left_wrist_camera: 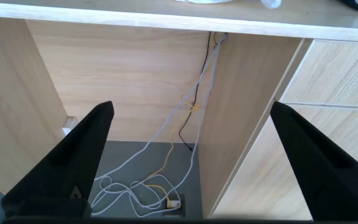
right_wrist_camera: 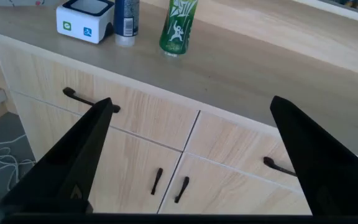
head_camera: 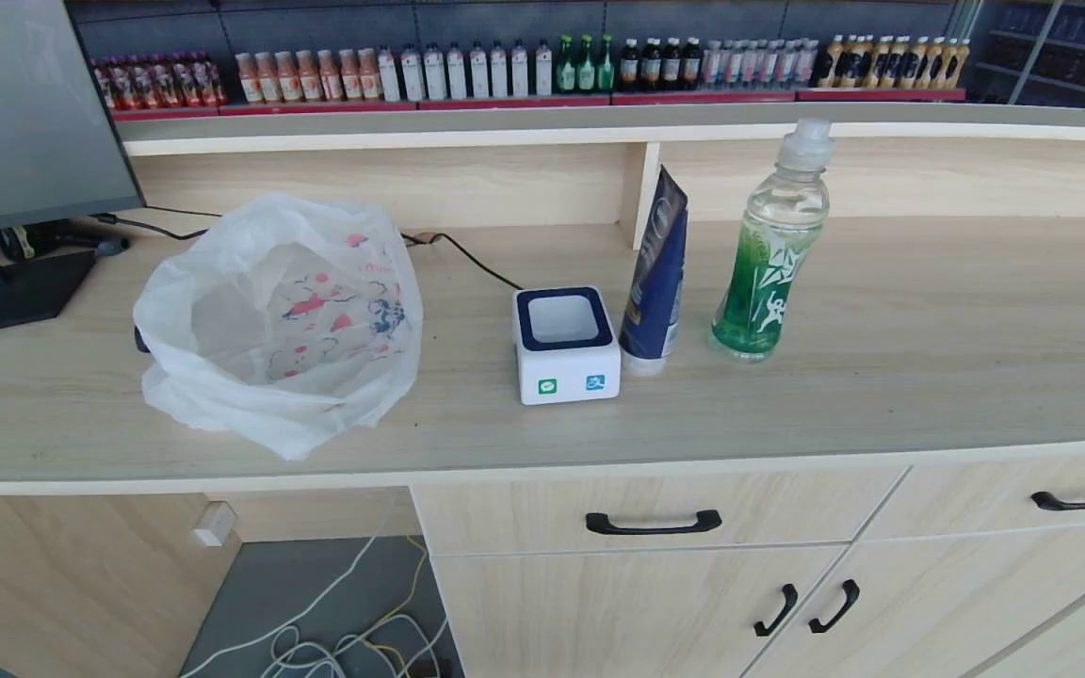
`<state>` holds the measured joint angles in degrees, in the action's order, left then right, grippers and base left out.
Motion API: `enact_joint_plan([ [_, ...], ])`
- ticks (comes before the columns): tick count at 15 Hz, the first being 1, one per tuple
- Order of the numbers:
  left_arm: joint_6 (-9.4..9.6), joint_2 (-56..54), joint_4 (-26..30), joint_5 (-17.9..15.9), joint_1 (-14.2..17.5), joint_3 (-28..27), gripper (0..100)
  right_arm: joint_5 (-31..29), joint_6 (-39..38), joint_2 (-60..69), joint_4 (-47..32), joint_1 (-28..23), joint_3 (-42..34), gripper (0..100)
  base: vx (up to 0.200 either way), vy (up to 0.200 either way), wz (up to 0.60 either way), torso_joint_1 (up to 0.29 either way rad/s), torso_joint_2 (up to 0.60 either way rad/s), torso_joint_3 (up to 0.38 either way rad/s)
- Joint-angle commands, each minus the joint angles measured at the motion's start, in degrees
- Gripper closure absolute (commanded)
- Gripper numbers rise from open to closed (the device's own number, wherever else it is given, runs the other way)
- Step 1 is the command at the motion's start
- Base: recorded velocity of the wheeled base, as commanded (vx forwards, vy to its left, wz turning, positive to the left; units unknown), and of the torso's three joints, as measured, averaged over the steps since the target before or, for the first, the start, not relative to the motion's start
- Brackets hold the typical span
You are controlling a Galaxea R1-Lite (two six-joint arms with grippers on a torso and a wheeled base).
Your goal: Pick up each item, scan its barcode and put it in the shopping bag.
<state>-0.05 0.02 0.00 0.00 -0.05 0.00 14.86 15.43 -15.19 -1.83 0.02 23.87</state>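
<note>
Left gripper (left_wrist_camera: 191, 107) and right gripper (right_wrist_camera: 191, 102) gaped empty low before the counter (head_camera: 929, 358), the tube (head_camera: 655, 273) and bottle (head_camera: 769, 259) stood beside the scanner (head_camera: 566, 344), and the shopping bag (head_camera: 279, 320) looked empty, so seemingly nothing was scanned or bagged yet.

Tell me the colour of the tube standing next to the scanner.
The tube is dark blue with some pale print; the head view shows it best.

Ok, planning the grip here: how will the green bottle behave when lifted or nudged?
Likely fairly heavy: the bottle looks mostly full. Tall on a narrow base, it may tip if nudged near the cap. Round and smooth, it could slip or roll once down.
</note>
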Motion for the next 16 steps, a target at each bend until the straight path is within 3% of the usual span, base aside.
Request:
enact_joint_plan([
  [1, -0.04, 0.0, 0.0, 0.0, 0.0, 0.0, 0, 0.2, 0.5, -8.3, 1.8, 0.2, 2.7, 0, 0.0, 0.0, 0.0, 0.0, 0.0, 0.0],
  [5, -0.04, 0.0, 0.0, 0.0, 0.0, 0.0, 0, 2.4, 0.2, -20.8, 9.0, 8.8, 3.3, 0, 0.0, 0.0, 0.0, 0.0, 0.0, 0.0],
  [8, -0.04, 0.0, 0.0, 0.0, 0.0, 0.0, 0, 1.3, 1.0, -35.0, 22.8, 17.4, 4.5, 0, 0.0, 0.0, 0.0, 0.0, 0.0, 0.0],
  [11, -0.04, 0.0, 0.0, 0.0, 0.0, 0.0, 0, -6.3, -0.5, -41.3, 27.6, 26.0, 5.4, 0, 0.0, 0.0, 0.0, 0.0, 0.0, 0.0],
  [13, -0.04, 0.0, 0.0, 0.0, 0.0, 0.0, 0, -16.5, -5.3, -45.8, 27.8, 33.4, 7.9, 0, 0.0, 0.0, 0.0, 0.0, 0.0, 0.0],
  [16, -0.04, 0.0, 0.0, 0.0, 0.0, 0.0, 0, -23.0, -5.5, -49.1, 28.2, 34.5, 9.6, 0, 0.0, 0.0, 0.0, 0.0, 0.0, 0.0],
])
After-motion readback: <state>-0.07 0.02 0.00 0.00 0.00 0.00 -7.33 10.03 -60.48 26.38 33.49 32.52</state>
